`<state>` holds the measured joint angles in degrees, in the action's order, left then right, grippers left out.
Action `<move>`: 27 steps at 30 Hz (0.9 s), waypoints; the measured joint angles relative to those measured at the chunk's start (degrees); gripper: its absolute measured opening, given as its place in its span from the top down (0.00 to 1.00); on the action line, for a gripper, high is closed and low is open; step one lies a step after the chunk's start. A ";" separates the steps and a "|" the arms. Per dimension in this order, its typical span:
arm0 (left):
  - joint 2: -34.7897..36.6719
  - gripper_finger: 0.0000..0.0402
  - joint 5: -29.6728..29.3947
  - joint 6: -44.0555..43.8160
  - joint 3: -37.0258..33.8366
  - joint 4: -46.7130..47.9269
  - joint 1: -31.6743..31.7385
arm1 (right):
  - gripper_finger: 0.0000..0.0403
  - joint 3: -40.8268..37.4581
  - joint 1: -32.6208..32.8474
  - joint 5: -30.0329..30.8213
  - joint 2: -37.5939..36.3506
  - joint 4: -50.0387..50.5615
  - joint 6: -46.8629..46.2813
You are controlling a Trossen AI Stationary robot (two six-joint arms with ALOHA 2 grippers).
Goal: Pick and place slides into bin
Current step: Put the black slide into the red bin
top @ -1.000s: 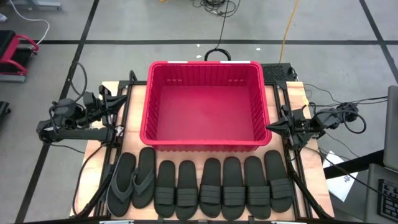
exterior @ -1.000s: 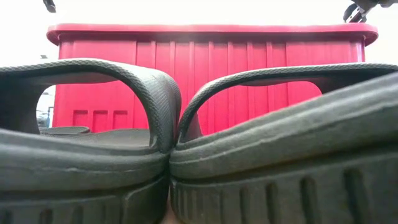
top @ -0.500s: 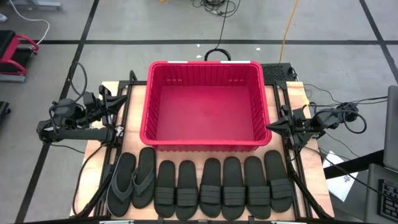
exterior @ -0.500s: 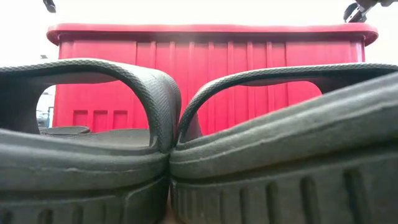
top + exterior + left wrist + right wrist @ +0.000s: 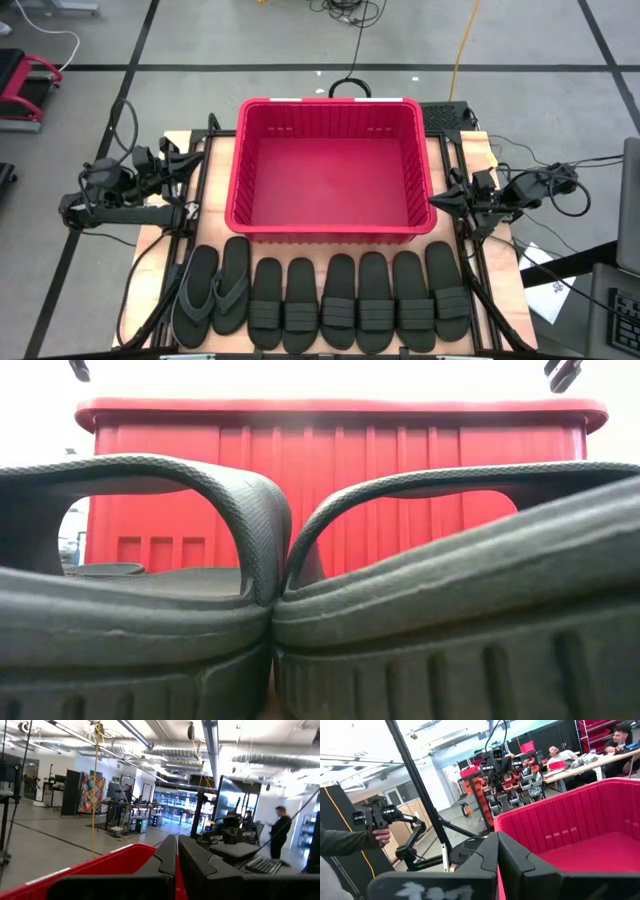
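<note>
Eight slides (image 5: 340, 300) lined up near the empty red bin (image 5: 331, 232); left gripper (image 5: 192, 155) and right gripper (image 5: 438, 198) flanking it, jaws pressed together.

The left gripper (image 5: 190, 156) hangs over the left side of the tabletop, fingers (image 5: 192, 862) pressed together. The right gripper (image 5: 437, 201) sits at the right side (also empty), its fingers (image 5: 512, 855) closed.

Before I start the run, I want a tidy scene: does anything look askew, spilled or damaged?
Nothing stands out. The eight sandals lie in a neat row, the grey flip-flop pair leftmost beside the six black slides, in front of the empty, squarely set red bin. The left pincer and right pincer wait shut at its sides.
</note>
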<state>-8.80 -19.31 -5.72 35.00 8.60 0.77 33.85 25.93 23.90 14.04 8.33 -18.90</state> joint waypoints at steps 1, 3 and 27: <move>0.00 0.95 0.46 -1.15 0.00 0.00 0.00 | 1.00 0.00 0.00 0.07 0.26 -0.50 0.61; 0.00 0.95 2.20 -2.78 0.00 -0.21 -0.01 | 1.00 0.00 -0.07 2.06 0.95 -2.54 3.73; -2.57 0.95 3.39 -4.94 0.02 -0.86 -0.01 | 0.85 51.95 -0.09 -2.14 22.23 61.08 4.51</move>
<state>-11.37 -15.92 -10.66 35.03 7.74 0.76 85.79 25.85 21.76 36.27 69.41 -14.38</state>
